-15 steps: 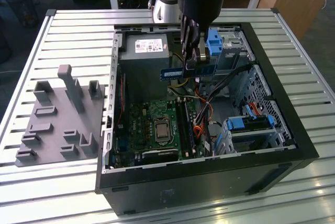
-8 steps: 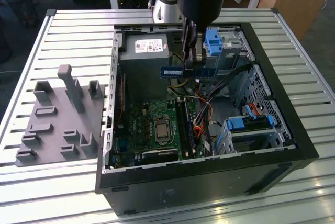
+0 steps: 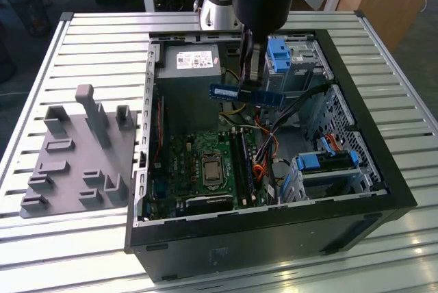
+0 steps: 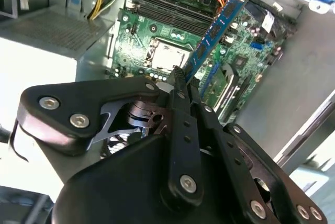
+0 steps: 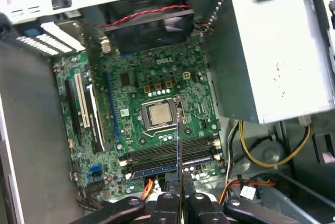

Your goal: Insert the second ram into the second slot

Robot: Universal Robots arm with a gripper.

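Gripper [image 3: 252, 87] up over the open case [image 3: 356, 200], black fingers pinched tight on the ram [image 3: 236, 92], a thin flat blue stick with a pale label, lying level in the air above the board, well clear of the slots [image 3: 241, 159]. From the exterior view it hangs just in front of the grey sheet-metal power supply [image 3: 188, 74], with a chunky bright-blue bracket [image 3: 279, 53] behind it toward that view's right. Outside the case, a matte grey fixture [image 3: 75, 149] of blocks and posts sits on the ribbed aluminium table [image 3: 89, 40]. Now the second wrist view: looking along the finger [image 4: 183, 124], glossy black links and silver screw heads, and the ram [image 4: 217, 28] runs away from the gripper [image 4: 180, 76] as a long blue face dotted with dark chips, something the exterior view barely gives. The first wrist view turns it edge-on: the ram [image 5: 178, 145] is a hairline rising from between the two fingertips [image 5: 165, 203] of the gripper [image 5: 178, 202], crossing over the long dark slots [image 5: 167, 153] and ending over the shiny square processor socket [image 5: 157, 114]. That view also opens up the green motherboard [image 5: 125, 93], a black fan [image 5: 152, 22] with a twisted red-and-black wire, and looping yellow cables [image 5: 272, 161]. A blue strip runs along one slot, too fine to tell what it is.
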